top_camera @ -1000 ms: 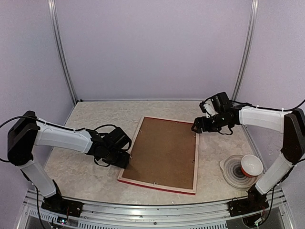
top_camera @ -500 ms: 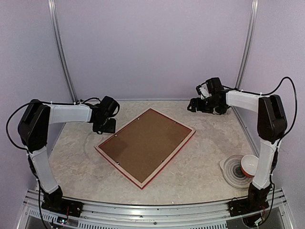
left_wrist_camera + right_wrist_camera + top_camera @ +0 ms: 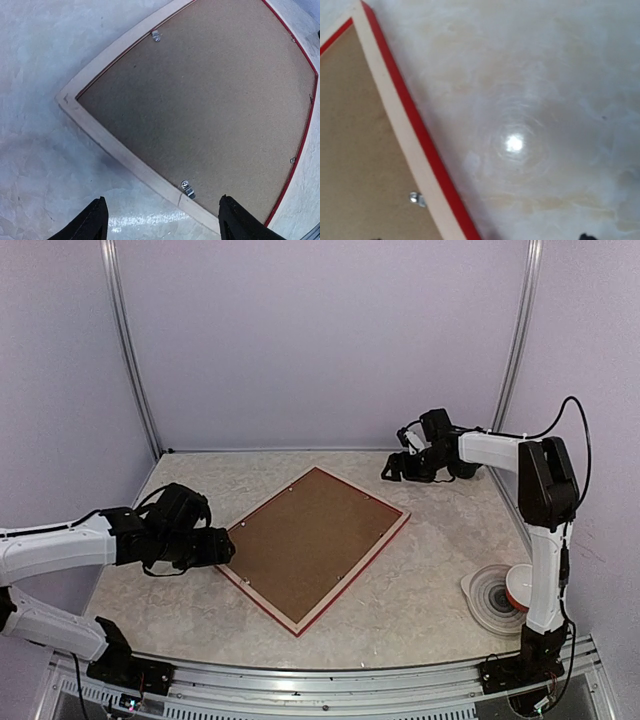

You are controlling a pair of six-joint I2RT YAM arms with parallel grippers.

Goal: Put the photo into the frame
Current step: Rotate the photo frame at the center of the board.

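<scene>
The frame [image 3: 258, 597] lies face down and turned cornerwise in the middle of the table, pale wood back up, red outer edge showing. The brown backing board [image 3: 315, 545] fills it, with small metal clips [image 3: 187, 189] at its edge. The photo shows in no view. My left gripper [image 3: 225, 548] is open and empty, low over the table at the frame's left corner; in the left wrist view [image 3: 162, 226] its fingers straddle the wood rim [image 3: 115, 147]. My right gripper [image 3: 390, 468] hovers behind the frame's far right edge [image 3: 405, 135]; its tips just show, wide apart.
A stack of plates [image 3: 492, 598] with a red and white bowl [image 3: 528, 586] on it stands at the front right. Purple walls and metal posts close off the back and sides.
The frame turned from nearly square-on to cornerwise a second ago. Since then my left gripper rose and moved over the frame's left corner. My right gripper shifted slightly left.
</scene>
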